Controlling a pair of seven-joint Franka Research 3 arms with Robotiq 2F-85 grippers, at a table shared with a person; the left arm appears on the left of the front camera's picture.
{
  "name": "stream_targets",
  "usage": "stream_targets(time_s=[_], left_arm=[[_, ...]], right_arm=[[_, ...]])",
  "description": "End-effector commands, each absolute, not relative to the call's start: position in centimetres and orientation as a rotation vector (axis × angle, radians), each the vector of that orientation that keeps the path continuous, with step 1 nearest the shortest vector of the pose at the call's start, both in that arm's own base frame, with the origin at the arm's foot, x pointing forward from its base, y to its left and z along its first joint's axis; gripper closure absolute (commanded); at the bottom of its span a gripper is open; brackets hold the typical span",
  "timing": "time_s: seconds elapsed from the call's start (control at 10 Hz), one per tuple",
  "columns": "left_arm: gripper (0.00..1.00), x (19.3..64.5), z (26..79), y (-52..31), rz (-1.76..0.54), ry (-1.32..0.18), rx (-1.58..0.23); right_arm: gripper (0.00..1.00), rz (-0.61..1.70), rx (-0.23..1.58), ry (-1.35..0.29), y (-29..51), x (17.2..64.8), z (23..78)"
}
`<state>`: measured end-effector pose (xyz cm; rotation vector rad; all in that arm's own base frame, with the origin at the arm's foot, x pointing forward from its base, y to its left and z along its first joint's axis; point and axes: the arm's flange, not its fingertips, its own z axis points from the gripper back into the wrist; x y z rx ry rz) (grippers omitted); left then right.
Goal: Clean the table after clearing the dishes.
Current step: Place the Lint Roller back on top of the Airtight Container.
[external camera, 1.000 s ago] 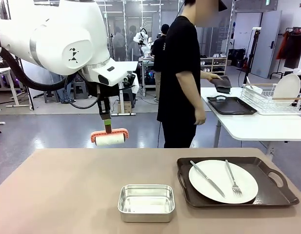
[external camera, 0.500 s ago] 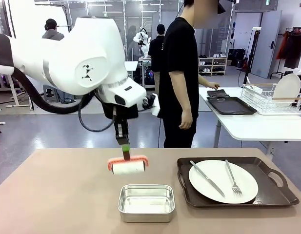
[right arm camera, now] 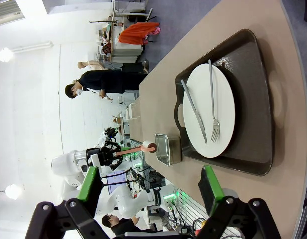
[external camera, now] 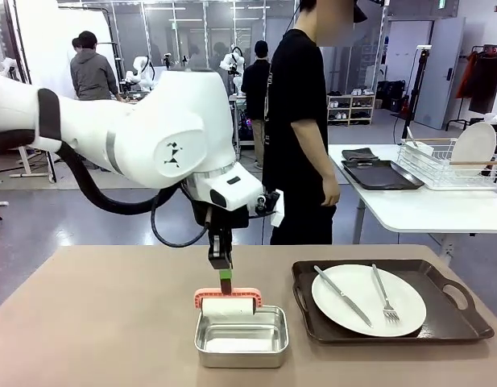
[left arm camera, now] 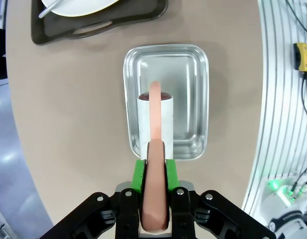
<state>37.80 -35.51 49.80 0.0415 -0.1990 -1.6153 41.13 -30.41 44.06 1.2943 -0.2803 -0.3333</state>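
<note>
Table (external camera: pixel 111 322): flat rectangular top, matte beige-brown. Toward its right side, a dark brown handled tray (external camera: pixel 449 326) carries a round white plate (external camera: pixel 409 310) with a steel knife (external camera: pixel 342 296) and fork (external camera: pixel 383 294). Left hand (left arm camera: pixel 154 172) pinches the salmon handle of a white roller (external camera: pixel 228 306) over a shiny rectangular steel pan (external camera: pixel 240 356); contact undetermined. Right hand (right arm camera: pixel 149 188) spread, holding nothing.

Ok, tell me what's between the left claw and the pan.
The roller that the left claw grips, above the pan, in the front view.
</note>
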Motion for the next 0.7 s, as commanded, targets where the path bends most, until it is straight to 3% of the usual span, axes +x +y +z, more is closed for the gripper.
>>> stream_targets(time_s=[0.0,0.6], left_arm=[[0.79,39.0,49.0,-36.1,-1.643,-0.231,0.015],[0.79,41.1,46.2,-37.9,-1.656,-0.212,0.005]], right_arm=[[0.0,-0.333,1.297,-0.287,-30.3,41.0,44.4],[0.0,-0.333,1.297,-0.287,-30.3,41.0,44.4]])
